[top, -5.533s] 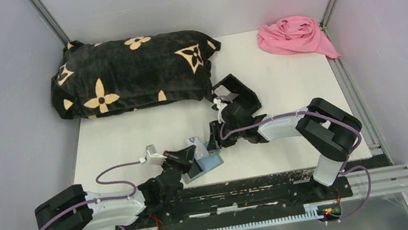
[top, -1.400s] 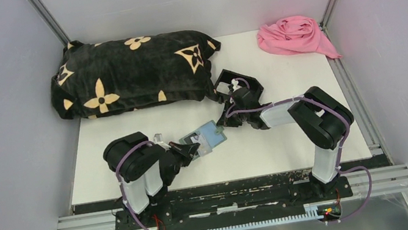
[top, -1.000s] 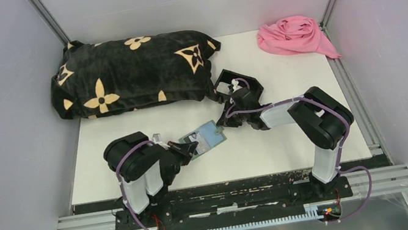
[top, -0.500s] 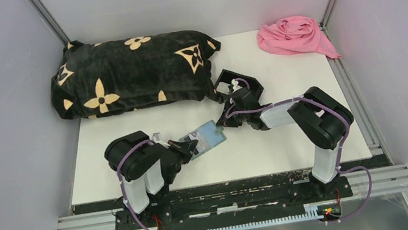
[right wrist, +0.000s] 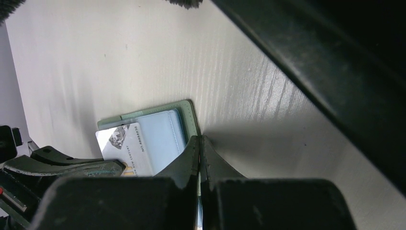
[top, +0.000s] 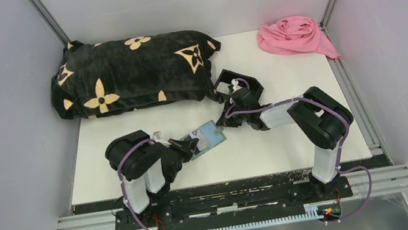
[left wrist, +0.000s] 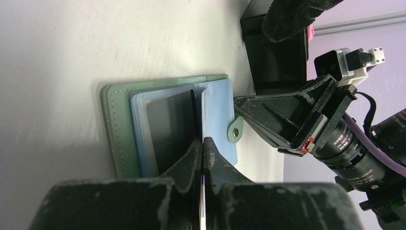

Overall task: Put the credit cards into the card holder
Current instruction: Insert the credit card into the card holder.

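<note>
The sage-green card holder [top: 211,136] lies open on the white table between my two grippers, pale blue inside [left wrist: 117,124]. My left gripper [top: 192,146] is shut on a white printed credit card [right wrist: 118,143], which lies over the holder's pale blue inside. In the left wrist view that card shows only as a thin edge [left wrist: 202,211] between the shut jaws [left wrist: 201,141]. My right gripper [top: 221,124] is shut on the holder's green far edge [right wrist: 193,120], jaws together [right wrist: 199,140]. Another pale card shows in the black box.
A black open-topped box [top: 240,86] stands just behind the right gripper. A black pillow with tan flowers [top: 127,74] fills the back left. A pink cloth [top: 294,36] lies at the back right corner. Grey walls enclose the table.
Over the last second almost nothing has moved. Since the oldest frame the left arm has folded upright and the holder has moved farther from the front edge, towards the box.
</note>
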